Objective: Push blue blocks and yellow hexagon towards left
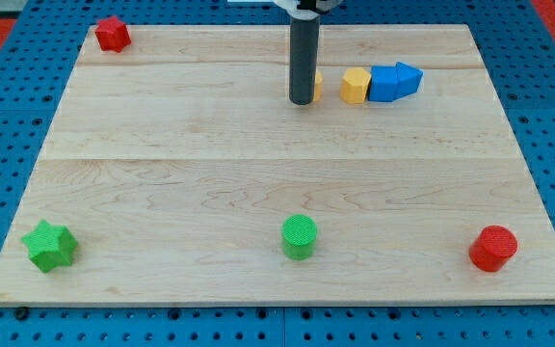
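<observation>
A yellow hexagon (pixel 356 85) lies near the view's top, right of centre. A blue cube-like block (pixel 384 83) touches its right side, and a second blue block (pixel 408 78) with a slanted top touches that one. My tip (pixel 303 100) is down on the board just left of the hexagon. A small yellow block (pixel 316 85) peeks out from behind the rod's right side; its shape is hidden.
A red block (pixel 113 34) sits at the top left corner. A green star (pixel 49 245) is at the bottom left, a green cylinder (pixel 299 236) at bottom centre, a red cylinder (pixel 493 248) at bottom right. The wooden board (pixel 258 173) lies on a blue pegboard.
</observation>
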